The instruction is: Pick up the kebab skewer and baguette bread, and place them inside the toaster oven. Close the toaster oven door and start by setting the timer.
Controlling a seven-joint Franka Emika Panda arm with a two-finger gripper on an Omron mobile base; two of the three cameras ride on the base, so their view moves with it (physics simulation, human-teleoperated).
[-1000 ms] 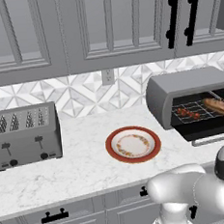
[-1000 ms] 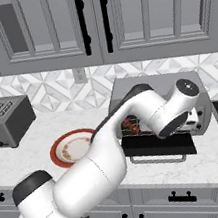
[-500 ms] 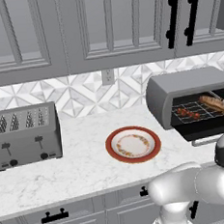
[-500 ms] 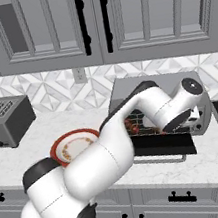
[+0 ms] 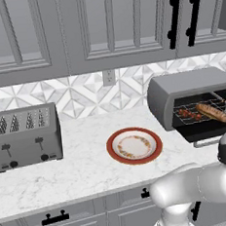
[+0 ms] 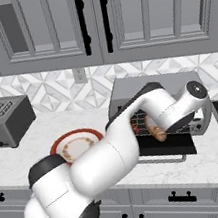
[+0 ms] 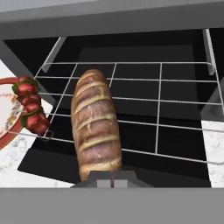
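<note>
Rack point(image 7: 175, 109) with one baguette point(image 7: 95, 127), one skewer point(image 7: 31, 111)

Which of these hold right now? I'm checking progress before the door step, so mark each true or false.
1. The baguette bread lies on the wire rack of the toaster oven. True.
2. The kebab skewer is on the red-rimmed plate. False: it lies on the rack beside the baguette.
3. The toaster oven door is closed. False: it hangs open, folded down.
4. The pincer is shut. True.
5. The four-slot toaster stands right of the plate. False: it stands left.
</note>
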